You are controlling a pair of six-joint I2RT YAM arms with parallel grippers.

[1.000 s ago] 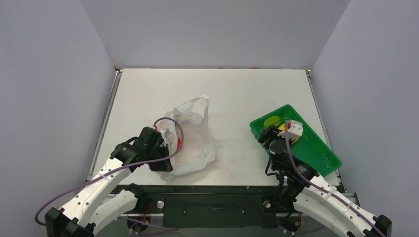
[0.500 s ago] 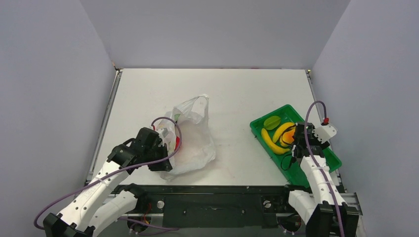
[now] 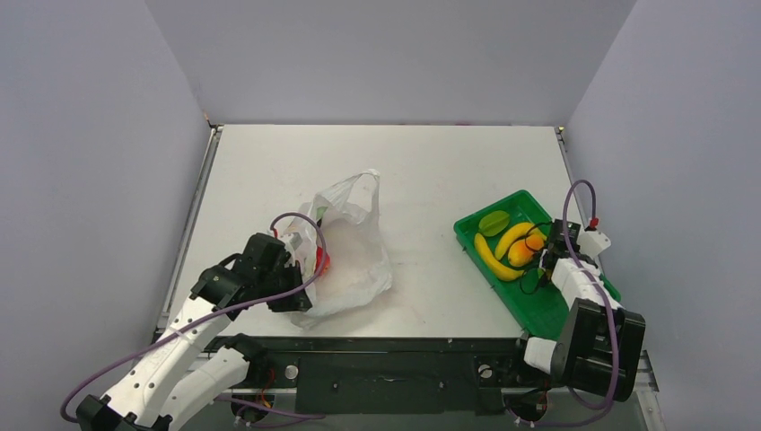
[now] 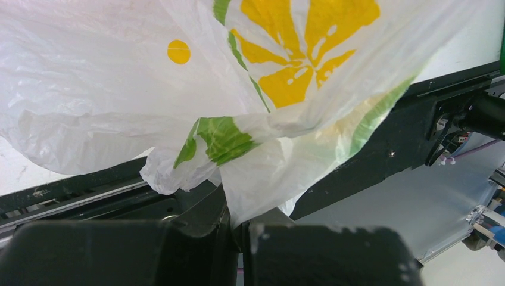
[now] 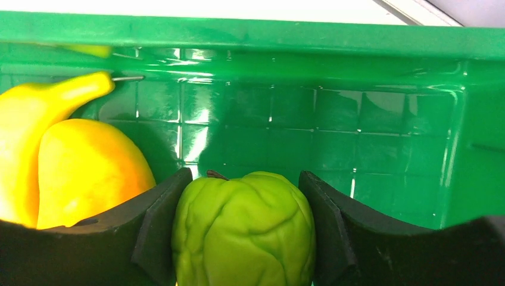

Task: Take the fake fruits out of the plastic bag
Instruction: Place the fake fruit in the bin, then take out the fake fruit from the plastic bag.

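The plastic bag [image 3: 350, 247] lies crumpled on the table, left of centre. A red fruit [image 3: 321, 262] shows through it near my left gripper [image 3: 301, 265]. That gripper is shut, pinching a fold of the bag [image 4: 178, 77] with yellow and green print between its fingertips [image 4: 223, 208]. My right gripper [image 3: 543, 255] is down inside the green tray [image 3: 583, 292], holding a wrinkled green fruit [image 5: 244, 229]. A green starfruit [image 3: 493, 222], two yellow bananas [image 3: 492, 258] and an orange-yellow mango [image 3: 521, 253] lie in the tray. The banana [image 5: 36, 119] and mango [image 5: 89, 173] sit left of my right fingers.
The tray's far wall [image 5: 298, 36] stands close in front of the right gripper. The black front rail [image 3: 386, 346] runs along the table's near edge just below the bag. Grey walls enclose the table on three sides.
My right arm swung from over the tray's near left end round to its right side, and the gripper came down into the tray with the green fruit. The left gripper kept its hold on the bag.
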